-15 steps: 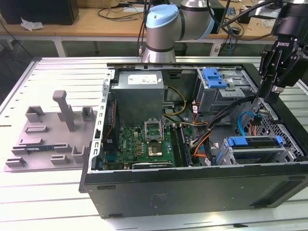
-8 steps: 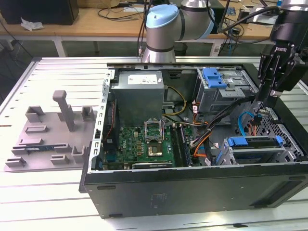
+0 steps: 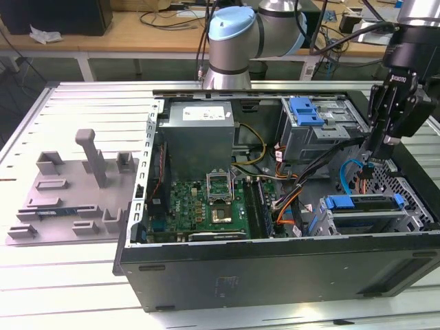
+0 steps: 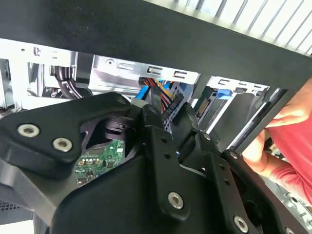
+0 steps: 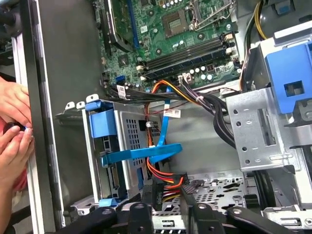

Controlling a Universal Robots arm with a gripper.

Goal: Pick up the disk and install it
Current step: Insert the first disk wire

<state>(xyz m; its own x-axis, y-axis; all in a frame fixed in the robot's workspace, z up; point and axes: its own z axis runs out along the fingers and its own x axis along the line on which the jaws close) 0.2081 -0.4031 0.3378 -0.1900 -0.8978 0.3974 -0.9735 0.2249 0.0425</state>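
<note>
The disk (image 3: pixel 363 206), framed by its blue carrier rail, sits in the lower drive cage at the front right of the open computer case (image 3: pixel 275 275). In the first wrist view the blue carrier (image 5: pixel 103 123) shows at the mouth of that cage. My gripper (image 3: pixel 372 162) hangs above the case's right side, between the two drive cages and just behind the disk. It is open in both wrist views, its fingers (image 5: pixel 141 214) standing apart. A black connector (image 5: pixel 160 191) with red, orange and yellow wires shows between them; I cannot tell whether they touch it.
A person's hands (image 5: pixel 14 122) rest at the case's edge, with a red sleeve (image 4: pixel 297 146) beyond it, away from the gripper. Inside are the grey power supply (image 3: pixel 199 134), the motherboard (image 3: pixel 213 206), an upper cage with a blue latch (image 3: pixel 306 110) and a blue cable (image 5: pixel 163 129). A grey fixture plate (image 3: pixel 69 192) lies outside, at the exterior view's left.
</note>
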